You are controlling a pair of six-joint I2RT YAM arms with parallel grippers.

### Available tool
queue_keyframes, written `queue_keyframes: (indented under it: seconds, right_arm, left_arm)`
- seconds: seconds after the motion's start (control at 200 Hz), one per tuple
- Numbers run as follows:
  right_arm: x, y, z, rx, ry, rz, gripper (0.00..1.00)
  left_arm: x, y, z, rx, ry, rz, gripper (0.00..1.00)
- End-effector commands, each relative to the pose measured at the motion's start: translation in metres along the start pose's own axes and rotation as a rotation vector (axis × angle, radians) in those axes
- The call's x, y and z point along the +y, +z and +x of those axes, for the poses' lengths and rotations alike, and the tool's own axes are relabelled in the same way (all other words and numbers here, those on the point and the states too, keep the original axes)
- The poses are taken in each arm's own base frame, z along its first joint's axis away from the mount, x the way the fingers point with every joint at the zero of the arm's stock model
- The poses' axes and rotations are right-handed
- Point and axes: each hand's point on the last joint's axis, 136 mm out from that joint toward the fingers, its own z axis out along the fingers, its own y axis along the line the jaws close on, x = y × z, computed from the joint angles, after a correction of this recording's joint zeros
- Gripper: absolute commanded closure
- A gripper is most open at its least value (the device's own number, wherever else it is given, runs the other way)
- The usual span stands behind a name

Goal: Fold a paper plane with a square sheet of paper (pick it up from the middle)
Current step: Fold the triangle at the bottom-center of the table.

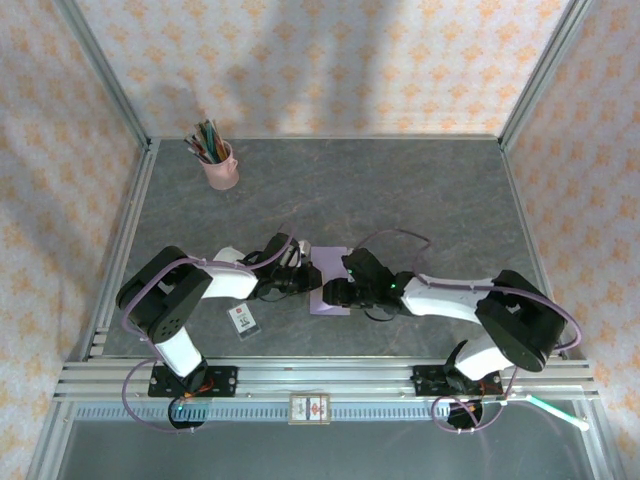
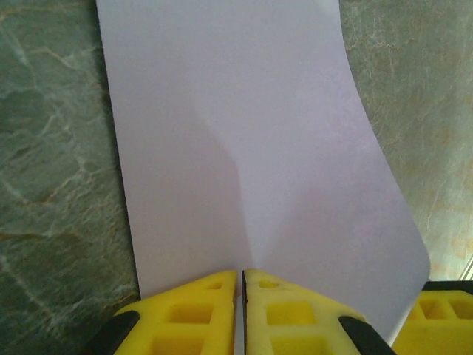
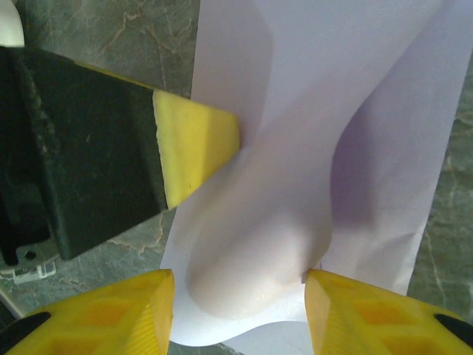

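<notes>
The square sheet of paper point(image 1: 333, 268), plain lavender, lies on the grey table between the two arms. A soft crease runs up its middle point(image 2: 240, 159). My left gripper point(image 2: 242, 275) is shut on the sheet's left edge, its yellow fingertips pressed together. In the right wrist view the sheet point(image 3: 384, 133) humps up into a rounded bulge point(image 3: 255, 251). My right gripper point(image 3: 240, 307) stands open astride that bulge, and its right fingertip point(image 3: 329, 296) touches the fold. The left gripper's finger point(image 3: 194, 144) presses the sheet's left edge. The paper plane is out of view.
A pink cup of pens point(image 1: 220, 166) stands at the back left. A small white card point(image 1: 243, 318) lies near the left arm's base. Metal frame rails point(image 1: 330, 380) run along the near edge, and patterned walls enclose the table.
</notes>
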Motion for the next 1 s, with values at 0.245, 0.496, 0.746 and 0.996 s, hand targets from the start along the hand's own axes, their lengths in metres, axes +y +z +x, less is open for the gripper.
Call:
queue_keyframes:
  seconds: [0.245,0.496,0.746,0.996]
  right_arm:
    - [-0.002,0.004,-0.032,-0.066,-0.013,0.012,0.50]
    - [-0.005,0.004,-0.041,-0.057,-0.003,-0.012,0.52]
    - [-0.017,0.014,-0.051,-0.037,0.110,0.008,0.65]
    - [-0.024,0.020,-0.060,-0.046,0.211,-0.009,0.74]
  left_arm:
    - [0.026,-0.003,0.020,0.050,-0.019,-0.092,0.85]
    - [0.027,-0.002,0.019,0.053,-0.020,-0.096,0.84]
    - [0.026,-0.001,0.019,0.055,-0.017,-0.098,0.84]
    - [0.025,-0.002,0.017,0.052,-0.014,-0.098,0.84]
